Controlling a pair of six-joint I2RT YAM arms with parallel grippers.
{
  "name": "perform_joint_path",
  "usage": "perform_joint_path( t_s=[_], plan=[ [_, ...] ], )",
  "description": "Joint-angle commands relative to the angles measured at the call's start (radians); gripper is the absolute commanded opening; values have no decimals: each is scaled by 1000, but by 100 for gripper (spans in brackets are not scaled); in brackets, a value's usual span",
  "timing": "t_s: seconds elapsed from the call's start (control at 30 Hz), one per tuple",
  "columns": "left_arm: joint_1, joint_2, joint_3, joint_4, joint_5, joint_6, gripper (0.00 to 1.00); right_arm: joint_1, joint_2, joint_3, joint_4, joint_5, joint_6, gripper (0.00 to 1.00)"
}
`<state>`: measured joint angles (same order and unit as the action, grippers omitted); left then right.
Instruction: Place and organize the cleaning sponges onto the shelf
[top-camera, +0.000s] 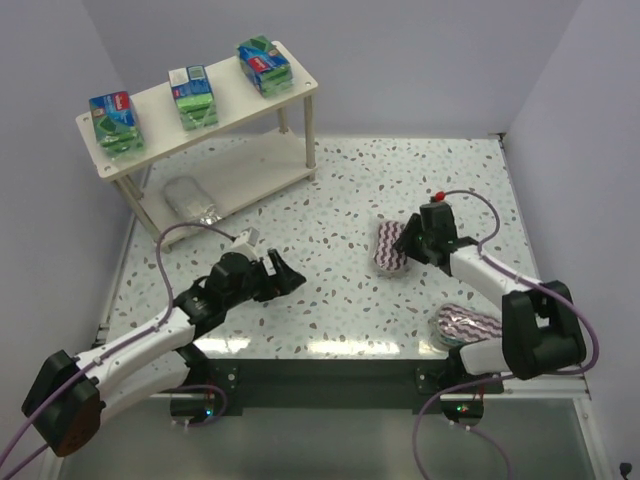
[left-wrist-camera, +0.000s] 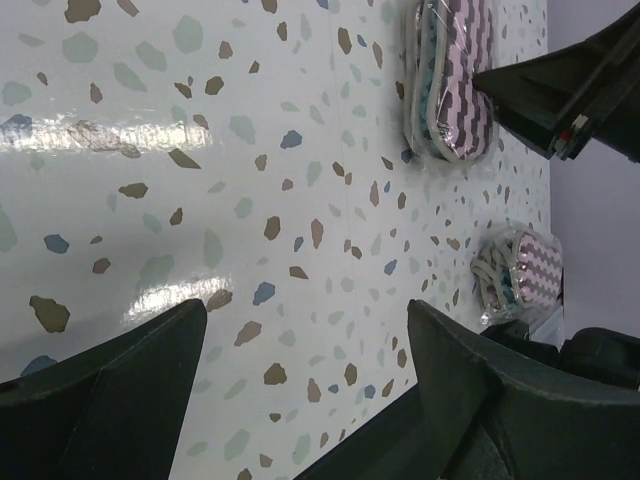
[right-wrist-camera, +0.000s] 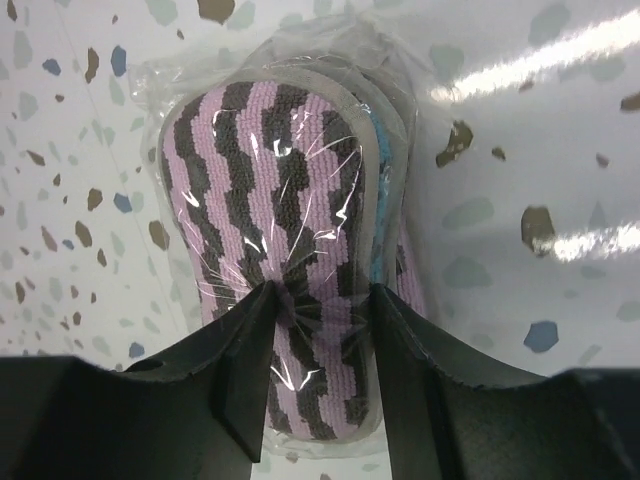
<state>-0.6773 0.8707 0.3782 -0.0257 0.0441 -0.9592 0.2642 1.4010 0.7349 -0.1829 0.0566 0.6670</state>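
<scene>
Right gripper (right-wrist-camera: 310, 300) is closing on the long side of the striped pad (right-wrist-camera: 290, 190); left gripper (left-wrist-camera: 305, 310) gapes, empty. Risk: the slick wrap (right-wrist-camera: 300, 60) may slip from this shallow grip.

The worktop (top-camera: 340, 200) is smooth and shiny, with little specks like stone. The pad (right-wrist-camera: 290, 180) is fuzzy knitted cloth inside clear, crinkly plastic wrap. The right end effector (right-wrist-camera: 320, 295) is dull black plastic with rough edges. The shelf (top-camera: 155, 108) looks matt and smooth, like painted wood. The green packs (top-camera: 115, 120) have glossy plastic wrap. The silvery pack (top-camera: 190, 198) shines like foil.
</scene>
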Motion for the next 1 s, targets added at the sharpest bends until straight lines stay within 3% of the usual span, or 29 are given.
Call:
perform_joint_path(
  t_s=[0.0,0.17,0.4,0.73,0.97],
  plan=[
    [-18,53,5,113,-6,-30,87,6,-77,-135,8,-107,126,43],
    [-68,160,39,205,-27,-68,87,13,-207,-308,71,-214,313,38],
    [-152,286,83,315,-116,-144,87,121,-485,-396,0,-212,483,38],
    [-290,490,212,329,-150,-193,82,204,-606,-476,-39,-261,608,38],
    [-349,571,217,334,-167,-217,61,205,-631,-485,-55,-285,595,38]
  ],
)
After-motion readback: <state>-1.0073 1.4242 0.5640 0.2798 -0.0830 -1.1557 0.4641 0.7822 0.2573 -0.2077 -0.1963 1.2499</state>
